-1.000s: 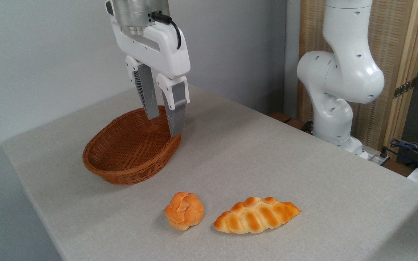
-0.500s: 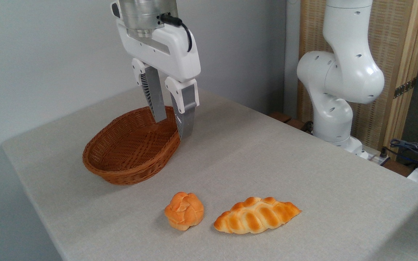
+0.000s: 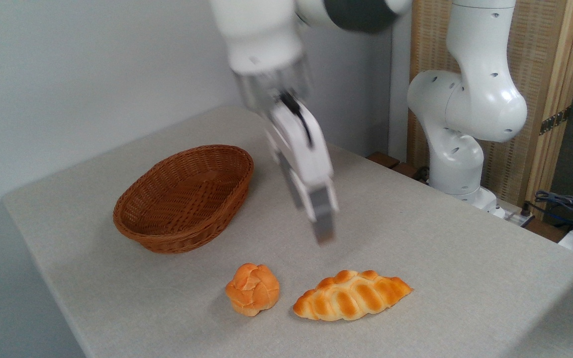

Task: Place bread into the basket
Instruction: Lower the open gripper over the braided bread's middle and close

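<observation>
Looking through the fixed camera (the only view on offer): gripper (image 3: 322,232) hanging over the bare table (image 3: 430,233), tilted, fingertips aimed down and toward the front edge. Too blurred, and seen too nearly edge-on, to tell how far apart the fingers stand. Nothing visible between them.

Bread (image 3: 352,295) lying flat on the table near the front edge, untouched, not yet lifted. Sits below the fingertips in the picture and a little to the right, with a strip of bare cloth between. Long axis running roughly left to right across the picture, right tip raised slightly toward the back, left tip pointing at the bun (image 3: 252,289). Bun resting just beside that left tip, apart from it by a narrow gap.

Basket (image 3: 167,245) standing empty toward the back left, well apart from the bread, on the far side of the gripper from it.

Judging from this layout: calls for a short drop forward and slightly rightward, with the fingers set crosswise to the length of the bread, closing on its narrow width near the middle rather than on a pointed end. Worth keeping the approach on the right half of the gap so as not to nudge the bun. Afterward, a carry back and to the left toward the basket.
</observation>
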